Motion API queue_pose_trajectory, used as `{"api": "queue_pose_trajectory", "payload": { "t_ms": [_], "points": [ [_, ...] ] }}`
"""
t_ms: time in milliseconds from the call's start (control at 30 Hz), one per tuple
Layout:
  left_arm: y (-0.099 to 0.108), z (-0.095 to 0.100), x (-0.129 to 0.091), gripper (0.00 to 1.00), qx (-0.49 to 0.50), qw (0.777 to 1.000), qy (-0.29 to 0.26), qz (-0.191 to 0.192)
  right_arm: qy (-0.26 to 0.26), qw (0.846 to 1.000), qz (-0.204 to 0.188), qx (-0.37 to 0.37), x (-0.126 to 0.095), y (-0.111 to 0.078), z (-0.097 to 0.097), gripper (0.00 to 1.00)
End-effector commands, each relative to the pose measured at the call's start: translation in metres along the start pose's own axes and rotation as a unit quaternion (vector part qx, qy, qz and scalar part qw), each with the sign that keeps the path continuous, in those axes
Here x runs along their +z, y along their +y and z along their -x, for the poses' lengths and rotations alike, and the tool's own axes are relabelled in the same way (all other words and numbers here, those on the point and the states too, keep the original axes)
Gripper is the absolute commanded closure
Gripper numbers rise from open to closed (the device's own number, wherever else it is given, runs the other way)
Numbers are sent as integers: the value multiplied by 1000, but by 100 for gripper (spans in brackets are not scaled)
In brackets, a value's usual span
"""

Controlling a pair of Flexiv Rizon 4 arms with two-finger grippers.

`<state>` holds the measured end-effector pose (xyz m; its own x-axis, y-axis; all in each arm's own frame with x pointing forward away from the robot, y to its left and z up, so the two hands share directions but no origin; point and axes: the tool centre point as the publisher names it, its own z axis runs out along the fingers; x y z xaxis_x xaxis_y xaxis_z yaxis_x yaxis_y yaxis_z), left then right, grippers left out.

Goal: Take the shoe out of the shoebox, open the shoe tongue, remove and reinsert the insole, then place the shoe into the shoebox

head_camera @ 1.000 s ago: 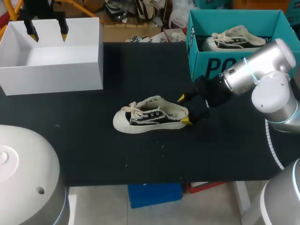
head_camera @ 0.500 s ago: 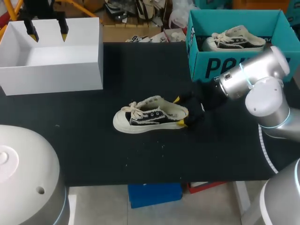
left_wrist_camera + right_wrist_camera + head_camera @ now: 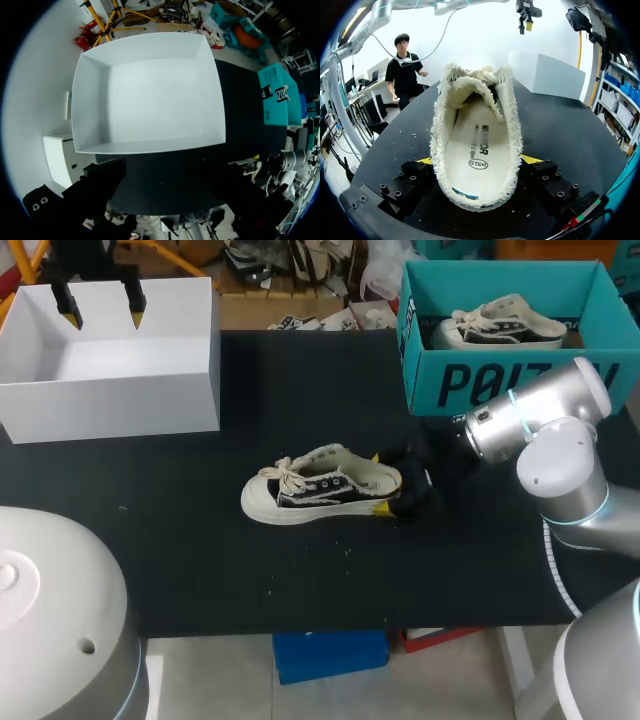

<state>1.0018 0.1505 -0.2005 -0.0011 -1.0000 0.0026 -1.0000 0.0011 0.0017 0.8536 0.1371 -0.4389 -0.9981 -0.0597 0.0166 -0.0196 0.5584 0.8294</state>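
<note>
A cream and black low sneaker (image 3: pixel 320 488) lies on its sole on the black table, toe pointing left. My right gripper (image 3: pixel 379 481) is at its heel, one yellow tip on each side, open, with the heel between the fingers. From the right wrist, the shoe (image 3: pixel 477 145) fills the space between the fingers, its opening and white insole (image 3: pixel 480 152) facing me. The empty white shoebox (image 3: pixel 110 400) stands at the back left. My left gripper (image 3: pixel 100 308) hangs open above it; its wrist view looks down into the box (image 3: pixel 150 95).
A teal shoebox (image 3: pixel 470 380) stands at the back right with a second sneaker (image 3: pixel 500 325) inside, close behind my right arm. Bare black tabletop (image 3: pixel 180 560) spreads in front of and to the left of the shoe.
My right gripper has come down close to the table, and its fingers now flank the heel. The left arm and the shoe have stayed put.
</note>
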Motion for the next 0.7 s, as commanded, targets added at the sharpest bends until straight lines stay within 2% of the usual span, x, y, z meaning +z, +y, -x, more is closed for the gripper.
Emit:
{"api": "queue_pose_trajectory", "payload": {
  "t_ms": [33,267,400,700],
  "points": [
    [0,0,-1,0,0,1000,-1,0,1,1000,3,0,4,-3,4,100],
    [0,0,-1,0,0,1000,-1,0,1,1000,3,0,4,-3,4,100],
    [10,-19,-8,0,5,999,-45,0,1,1000,3,0,4,-3,4,100],
    [47,-64,-20,0,-39,997,-67,17,1,1000,3,0,4,-3,4,100]
  ]
}}
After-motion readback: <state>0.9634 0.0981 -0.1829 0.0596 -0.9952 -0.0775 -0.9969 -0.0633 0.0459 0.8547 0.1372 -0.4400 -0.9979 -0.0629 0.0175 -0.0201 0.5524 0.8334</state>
